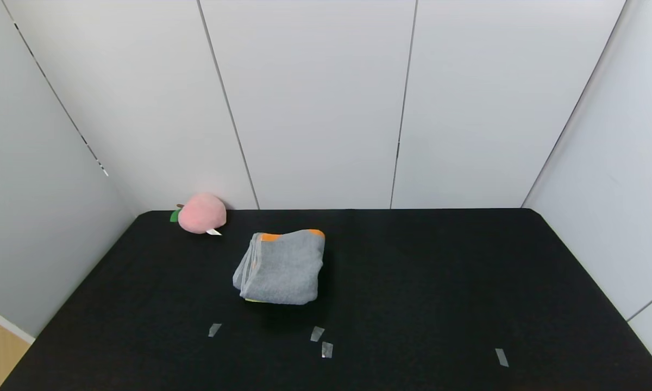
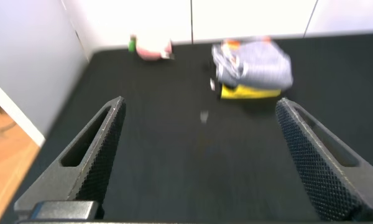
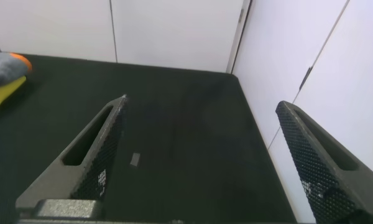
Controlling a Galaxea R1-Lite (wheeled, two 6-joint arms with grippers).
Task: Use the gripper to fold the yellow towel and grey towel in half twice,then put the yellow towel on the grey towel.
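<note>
The grey towel [image 1: 282, 269] lies folded into a thick bundle left of the table's middle, its orange band at the far edge. A thin strip of the yellow towel [image 1: 252, 300] peeks out from under the bundle's near edge, so the grey one rests on top. From the left wrist view, the grey towel [image 2: 258, 65] sits over the yellow towel [image 2: 248, 92], well ahead of my left gripper [image 2: 199, 106], which is open and empty. My right gripper [image 3: 202, 104] is open and empty over bare table far to the right; the grey towel [image 3: 0, 62] and the yellow towel [image 3: 3, 93] show at that view's edge. Neither arm appears in the head view.
A pink plush peach [image 1: 202, 213] sits at the back left corner of the black table [image 1: 440, 271]. Small tape marks [image 1: 317, 333] dot the table's front part. White walls close in the table at the back and both sides.
</note>
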